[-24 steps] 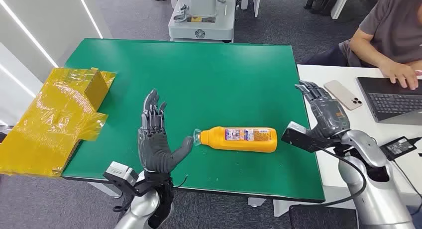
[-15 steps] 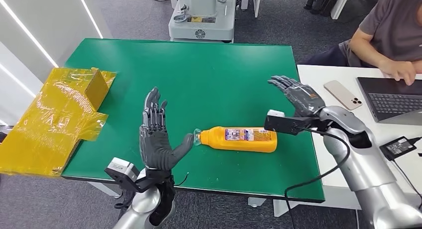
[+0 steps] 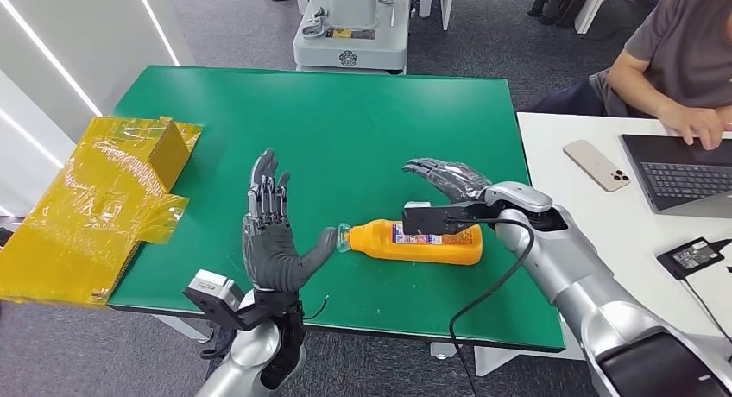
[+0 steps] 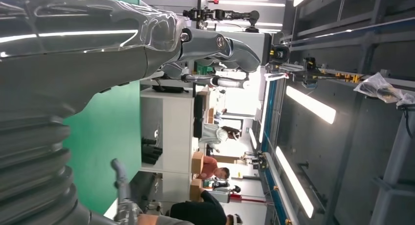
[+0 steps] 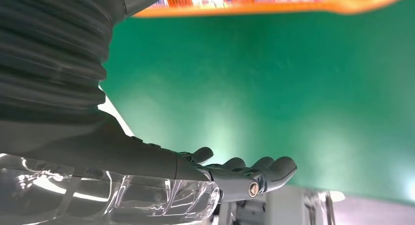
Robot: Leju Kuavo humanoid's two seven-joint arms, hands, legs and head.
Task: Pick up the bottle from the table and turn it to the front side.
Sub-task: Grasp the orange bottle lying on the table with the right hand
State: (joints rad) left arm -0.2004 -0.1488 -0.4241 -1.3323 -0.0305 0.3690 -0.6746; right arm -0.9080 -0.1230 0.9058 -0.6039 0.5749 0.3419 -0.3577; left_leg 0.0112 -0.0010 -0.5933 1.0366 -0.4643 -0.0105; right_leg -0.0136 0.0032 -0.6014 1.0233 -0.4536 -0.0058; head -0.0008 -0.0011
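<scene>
Bottle (image 3: 416, 241) lies sideways, cap twd left hand (image 3: 273, 242). Right hand (image 3: 449, 178) hovers just behind bottle, nearer; both spread, empty.

A green table (image 3: 345, 121) stands on grey carpet floor (image 3: 233, 26). Just right of the table is a white desk (image 3: 604, 233); behind the table, a grey machine base (image 3: 350, 30); left, a white wall (image 3: 69, 34).

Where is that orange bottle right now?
In the head view, the orange bottle lies on its side near the front of the green table, between the left hand by its cap and the right hand hovering over its far end.
</scene>
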